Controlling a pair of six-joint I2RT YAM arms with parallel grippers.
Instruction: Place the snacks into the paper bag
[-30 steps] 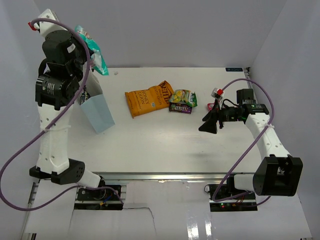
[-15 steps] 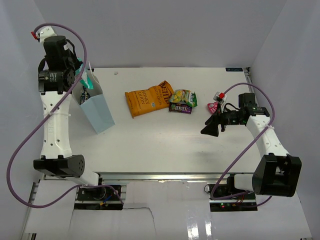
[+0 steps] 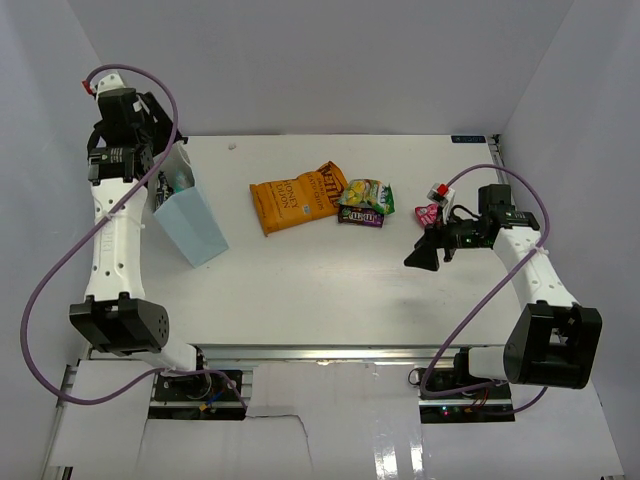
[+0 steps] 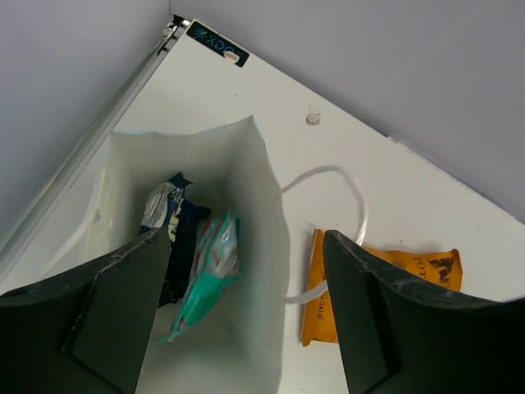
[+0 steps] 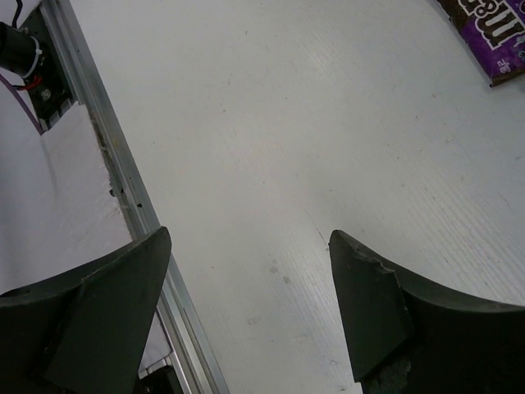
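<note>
The light-blue paper bag (image 3: 197,227) stands upright at the table's left. My left gripper (image 3: 160,155) hovers above its mouth, open and empty (image 4: 244,238). Inside the bag (image 4: 262,189) lie the teal bag (image 4: 205,275) and the dark blue chip bag (image 4: 175,223). The large orange bag (image 3: 295,197) lies flat mid-table, also seen beside the paper bag (image 4: 431,267). Yellow-green (image 3: 370,190) and dark purple (image 3: 360,215) packets lie to its right. A pink packet (image 3: 428,212) lies just behind my right gripper (image 3: 420,255), which hangs open over bare table (image 5: 248,236).
The bag's white string handle (image 4: 349,185) loops onto the table toward the orange bag. The metal rail of the table's near edge (image 5: 107,164) runs under the right gripper's left finger. The purple packet's corner (image 5: 492,33) shows in the right wrist view. Walls enclose the table.
My left gripper came down from high over the bag and opened; the teal bag it held now lies inside the paper bag. The right arm barely shifted.
</note>
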